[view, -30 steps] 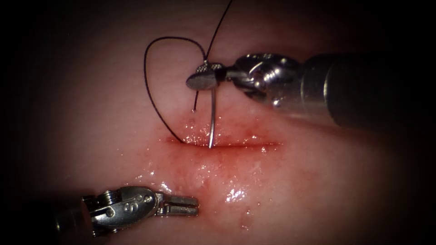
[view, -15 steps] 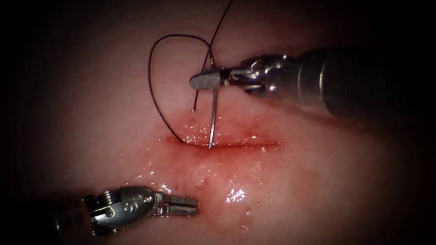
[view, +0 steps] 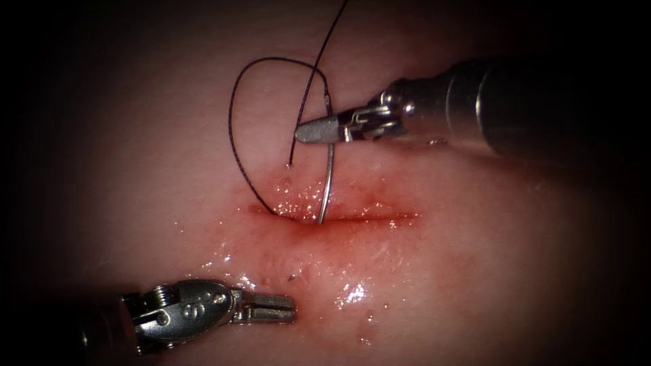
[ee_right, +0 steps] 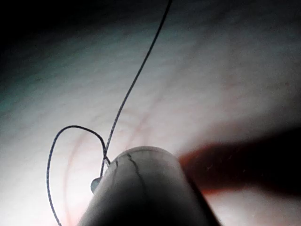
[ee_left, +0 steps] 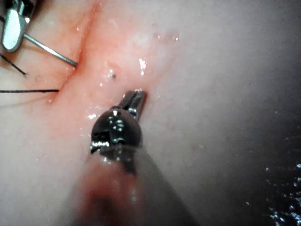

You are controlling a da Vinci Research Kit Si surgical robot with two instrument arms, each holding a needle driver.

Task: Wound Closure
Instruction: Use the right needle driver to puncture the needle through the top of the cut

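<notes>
We find the right arm's pincer (view: 319,129) above the cut (view: 352,218), its jaws clamped on the curved needle (view: 328,183) near the needle's thread end. The needle hangs down from the jaws toward the cut, and it enters the tissue (view: 475,257) at the cut, left of the cut's middle. Its tip just shows as a dark speck below the cut.

The thread (view: 234,129) forms a loop to the left of this pincer, with one strand entering the tissue at the cut's left end and another running up past the jaws and out of the endoscope view. This long strand runs down just left of the needle and enters the tissue above the cut. Red fluid (view: 305,203) glistens on both lips of the cut.

The left arm's pincer (view: 288,309) lies well below the cut, to the left, apart from needle and thread. Its jaws stand together and hold nothing. The left wrist view confirms this (ee_left: 134,99): the jaws sit closed just over wet tissue, with the needle (ee_left: 49,51) reaching the cut (ee_left: 87,33) beyond them. In the right wrist view, the thread loop (ee_right: 70,141) lies beside the right arm's shaft (ee_right: 141,193).
</notes>
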